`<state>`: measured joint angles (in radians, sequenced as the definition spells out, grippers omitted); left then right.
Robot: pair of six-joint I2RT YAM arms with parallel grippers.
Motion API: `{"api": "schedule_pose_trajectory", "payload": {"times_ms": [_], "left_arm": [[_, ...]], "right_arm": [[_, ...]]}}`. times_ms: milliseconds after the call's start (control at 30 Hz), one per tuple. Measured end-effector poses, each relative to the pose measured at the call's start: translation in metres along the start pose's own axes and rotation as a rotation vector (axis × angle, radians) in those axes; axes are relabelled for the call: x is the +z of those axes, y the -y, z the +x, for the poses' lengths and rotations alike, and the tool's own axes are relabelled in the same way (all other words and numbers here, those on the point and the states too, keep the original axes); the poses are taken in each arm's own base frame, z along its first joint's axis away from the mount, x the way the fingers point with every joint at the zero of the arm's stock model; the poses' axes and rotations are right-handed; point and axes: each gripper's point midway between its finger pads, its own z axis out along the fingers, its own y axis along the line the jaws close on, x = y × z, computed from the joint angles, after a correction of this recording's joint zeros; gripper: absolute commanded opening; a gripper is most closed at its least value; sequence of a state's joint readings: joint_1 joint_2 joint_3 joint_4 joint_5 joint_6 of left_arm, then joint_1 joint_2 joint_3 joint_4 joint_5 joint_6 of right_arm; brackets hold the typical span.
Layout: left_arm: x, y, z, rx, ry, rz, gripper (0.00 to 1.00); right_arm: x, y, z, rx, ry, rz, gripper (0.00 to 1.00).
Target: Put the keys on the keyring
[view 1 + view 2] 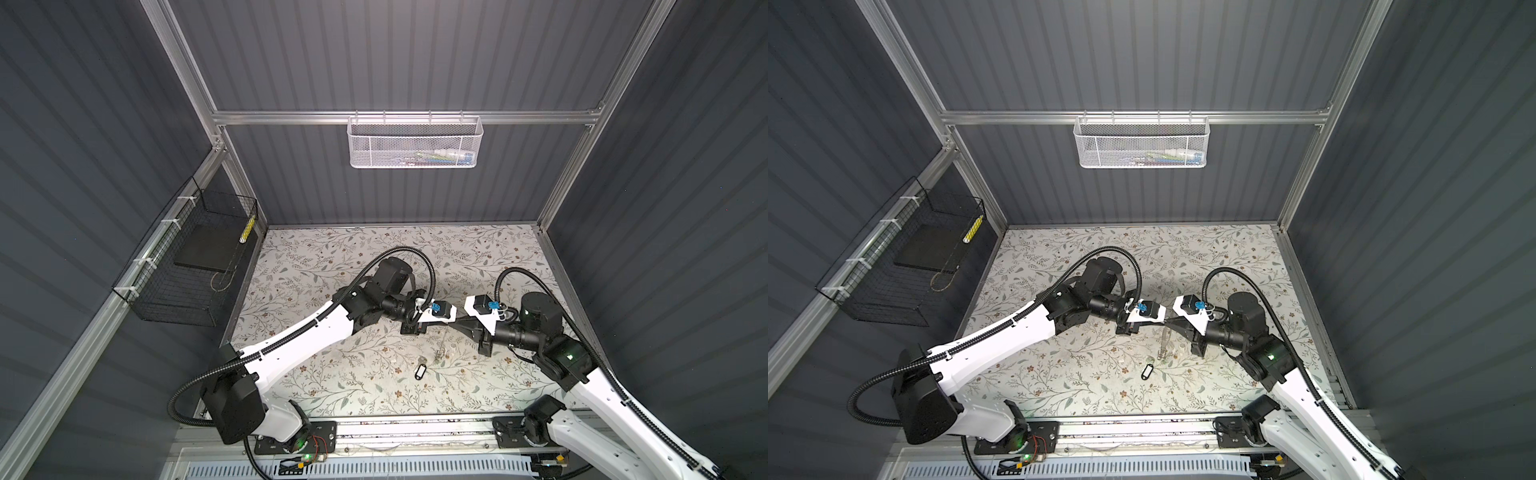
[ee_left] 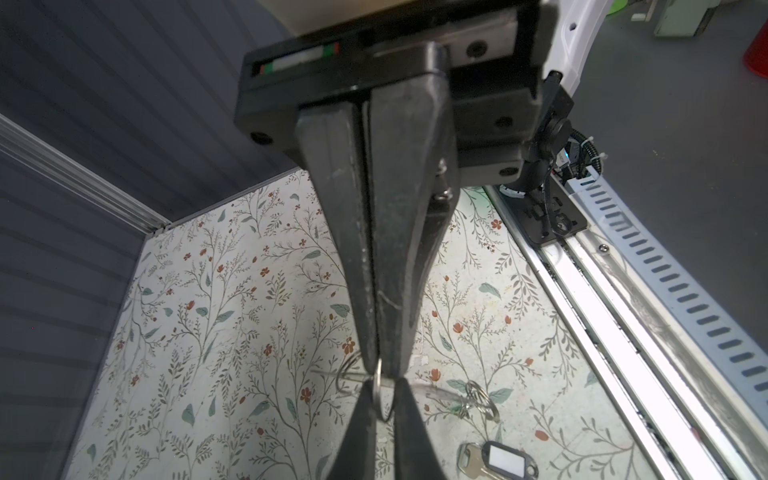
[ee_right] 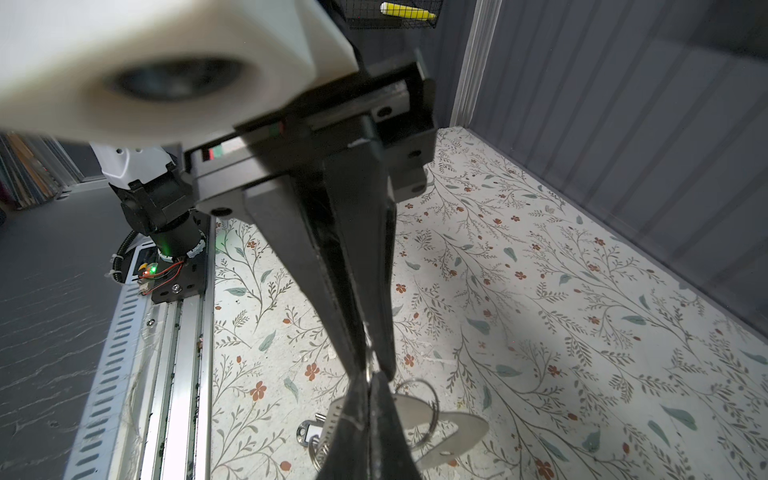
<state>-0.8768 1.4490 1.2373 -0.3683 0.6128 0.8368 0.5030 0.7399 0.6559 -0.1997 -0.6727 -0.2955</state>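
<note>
Light comes from above: the bench [image 1: 332, 386] is bright in the middle, the walls [image 1: 83, 124] are dim, and soft shadows lie under the arms [image 1: 299, 336]. Both top views bend straight lines near their edges. In the wrist views the white housing [image 3: 145, 62] is blurred and the rail [image 2: 590, 286] glares.

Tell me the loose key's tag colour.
Black tag with white insert; clearest in the left wrist view.
</note>
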Motion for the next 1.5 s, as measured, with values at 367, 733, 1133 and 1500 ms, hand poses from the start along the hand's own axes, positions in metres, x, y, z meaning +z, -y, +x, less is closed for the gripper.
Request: {"api": "schedule_pose_trajectory", "payload": {"times_ms": [367, 733, 1133, 1500], "left_arm": [[-0.001, -0.009, 0.006, -0.067, 0.117, -0.041, 0.0], [-0.01, -0.015, -0.01, -0.034, 0.298, -0.046, 0.0], [-0.013, -0.01, -0.022, 0.003, 0.357, -0.009, 0.0], [-0.013, -0.004, -0.024, 0.006, 0.374, 0.021, 0.0]], "right_arm": [[-0.019, 0.006, -0.011, -0.104, 0.047, 0.123, 0.36], [-0.021, 0.001, 0.012, -0.11, 0.057, 0.143, 0.21], [-0.014, 0.006, -0.002, -0.154, 0.112, 0.134, 0.16], [-0.016, 0.0, -0.019, -0.202, 0.178, 0.104, 0.16]]}}
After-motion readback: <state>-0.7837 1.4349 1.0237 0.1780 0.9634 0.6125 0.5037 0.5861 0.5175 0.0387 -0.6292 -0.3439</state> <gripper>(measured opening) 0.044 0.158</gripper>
